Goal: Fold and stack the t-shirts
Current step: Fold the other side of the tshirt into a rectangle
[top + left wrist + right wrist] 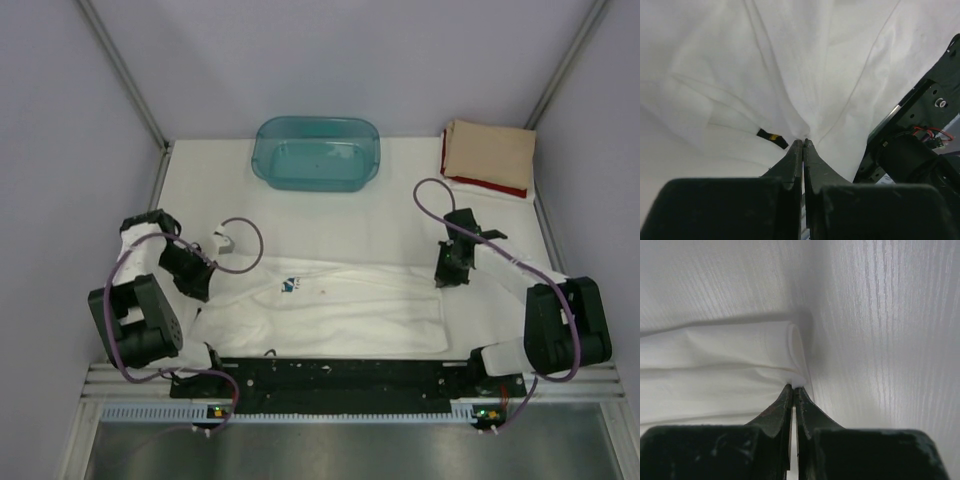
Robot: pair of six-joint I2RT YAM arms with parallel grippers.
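As the left gripper (803, 142) and right gripper (793, 387) are pinching its ends, the white t-shirt (340, 305) is lying lower centre.

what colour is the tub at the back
The tub is translucent teal, clearest in the top external view.

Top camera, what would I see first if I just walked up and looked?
A big white t-shirt lies spread along the near edge of the table, with the left gripper and the right gripper each pinching one end of it. Behind it, at the far edge, sits a see-through teal tub, and in the far right corner a folded tan t-shirt lies on a red t-shirt.
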